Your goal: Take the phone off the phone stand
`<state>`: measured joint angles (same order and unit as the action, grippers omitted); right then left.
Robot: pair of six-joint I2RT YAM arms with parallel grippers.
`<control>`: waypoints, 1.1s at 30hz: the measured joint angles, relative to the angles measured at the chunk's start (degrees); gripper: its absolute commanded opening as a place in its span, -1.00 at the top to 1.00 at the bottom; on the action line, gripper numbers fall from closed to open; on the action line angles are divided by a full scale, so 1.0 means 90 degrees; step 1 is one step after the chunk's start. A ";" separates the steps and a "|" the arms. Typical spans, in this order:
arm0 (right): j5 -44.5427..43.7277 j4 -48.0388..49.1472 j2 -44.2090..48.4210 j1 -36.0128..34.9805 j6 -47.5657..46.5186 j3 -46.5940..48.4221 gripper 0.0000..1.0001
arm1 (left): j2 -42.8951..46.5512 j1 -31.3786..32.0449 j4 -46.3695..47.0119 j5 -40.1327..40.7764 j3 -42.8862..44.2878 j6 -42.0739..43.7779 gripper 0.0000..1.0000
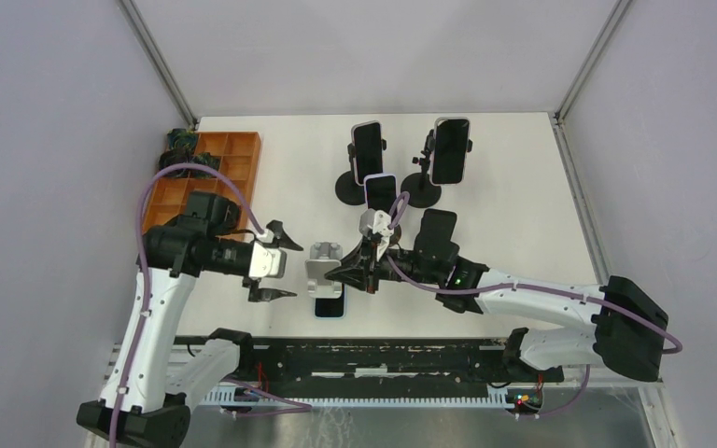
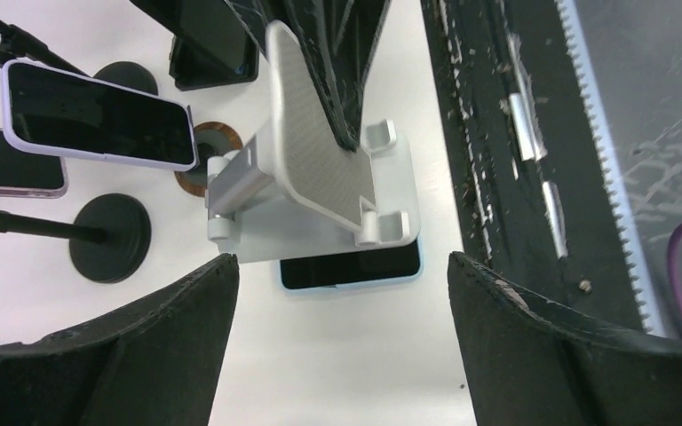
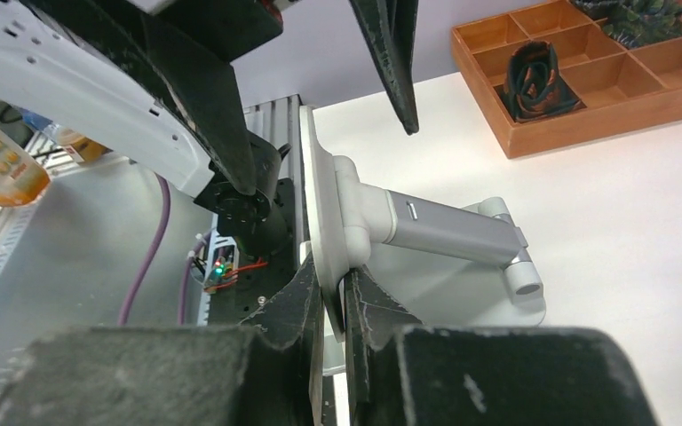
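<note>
The silver phone stand (image 1: 322, 266) is held in the air near the table's front edge with nothing on its rest plate (image 2: 315, 142). A phone in a light blue case (image 1: 330, 306) lies flat on the table, its far end under the stand's base; it also shows in the left wrist view (image 2: 351, 268). My right gripper (image 1: 353, 271) is shut on the edge of the stand's plate (image 3: 313, 195), one finger (image 3: 297, 297) on each face. My left gripper (image 1: 278, 266) is open and empty, just left of the stand, its fingers (image 2: 186, 311) wide apart in front of the phone.
Three more phones sit on black round-based stands at the back (image 1: 367, 149), (image 1: 450, 149), (image 1: 380, 191). A black phone holder (image 1: 436, 233) stands by the right arm. An orange compartment tray (image 1: 207, 177) with dark items is at the left.
</note>
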<state>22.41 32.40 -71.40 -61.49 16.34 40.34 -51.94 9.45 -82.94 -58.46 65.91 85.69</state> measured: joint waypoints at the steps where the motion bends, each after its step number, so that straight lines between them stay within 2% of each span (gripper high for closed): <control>1: 0.0005 0.0012 -0.0022 0.0000 -0.0068 0.0000 1.00 | -0.0102 0.0000 -0.0024 -0.0087 0.0087 -0.0148 -0.66; 5: 0.0039 0.0177 -0.0141 0.0000 -0.0211 0.0000 1.00 | -0.0517 0.0000 -0.0034 -0.0279 0.0262 -0.0629 -0.44; 9: 0.0075 0.0403 -0.0299 0.0000 -0.0257 0.0002 1.00 | -0.0877 0.0000 -0.0034 -0.0357 0.0260 -0.0964 -0.35; 12: 0.0090 0.0544 -0.0425 0.0000 -0.0270 0.0007 1.00 | -0.1003 0.0007 -0.0041 -0.0406 0.0253 -0.1224 -0.20; 14: 0.0100 0.0610 -0.0498 0.0000 -0.0279 0.0019 1.00 | -0.1042 0.0041 -0.0051 -0.0415 0.0253 -0.1377 0.03; 15: 0.0100 0.0646 -0.0539 0.0000 -0.0282 0.0029 1.00 | -0.1076 0.0063 -0.0061 -0.0418 0.0253 -0.1464 0.29; 17: 0.0100 0.0736 -0.0612 0.0000 -0.0284 0.0063 1.00 | -0.1175 0.0119 -0.0085 -0.0418 0.0253 -0.1632 0.60; 21: 0.0097 0.0850 -0.0721 0.0002 -0.0299 0.0151 0.99 | -0.1355 0.0236 -0.0078 -0.0423 0.0163 -0.1843 0.71; 23: 0.0104 0.0848 -0.0775 0.0002 -0.0296 0.0180 0.85 | -0.1394 0.0257 -0.0090 -0.0418 0.0119 -0.1899 0.94; 25: 0.0114 0.0838 -0.0806 0.0005 -0.0284 0.0182 0.67 | -0.1421 0.0250 -0.0073 -0.0335 0.0109 -0.1921 0.96; 28: 0.0100 0.0784 -0.0806 0.0019 -0.0313 0.0182 -0.03 | -0.1481 0.0250 -0.0049 -0.0311 0.0109 -0.1921 0.96; 30: 0.0136 0.0746 -0.0801 0.0068 -0.0260 0.0182 -0.35 | -0.1549 0.0284 -0.0049 -0.0301 0.0109 -0.1919 0.96; 33: 0.0255 0.0648 -0.0736 0.0187 -0.0197 0.0114 -0.56 | -0.1698 0.0289 0.0194 -0.0206 0.0109 -0.1923 0.96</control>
<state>24.71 38.24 -78.02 -59.81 14.57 41.36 -67.22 12.05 -81.19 -60.31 66.89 68.38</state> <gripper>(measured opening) 0.689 0.066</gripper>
